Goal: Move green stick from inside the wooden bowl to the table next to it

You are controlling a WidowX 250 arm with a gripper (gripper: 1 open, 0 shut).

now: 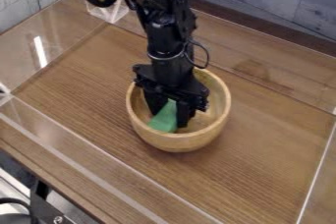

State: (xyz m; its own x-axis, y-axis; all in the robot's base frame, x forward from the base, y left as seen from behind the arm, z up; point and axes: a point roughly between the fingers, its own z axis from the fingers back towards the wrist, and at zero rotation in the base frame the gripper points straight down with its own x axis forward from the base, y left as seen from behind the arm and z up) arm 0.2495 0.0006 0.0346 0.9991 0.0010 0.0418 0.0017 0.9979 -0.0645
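The wooden bowl (197, 136) sits near the middle of the brown table (92, 95). Inside it lies the bright green stick (165, 121), leaning toward the bowl's near-left wall. My black gripper (175, 112) points straight down into the bowl, and its fingers are shut on the green stick's upper end. The fingers hide only part of the stick; most of its length shows.
Clear acrylic walls (53, 41) run along the table's edges at left, front and right. Bare wood-grain tabletop surrounds the bowl on all sides. The black arm (151, 7) rises from the bowl toward the upper left.
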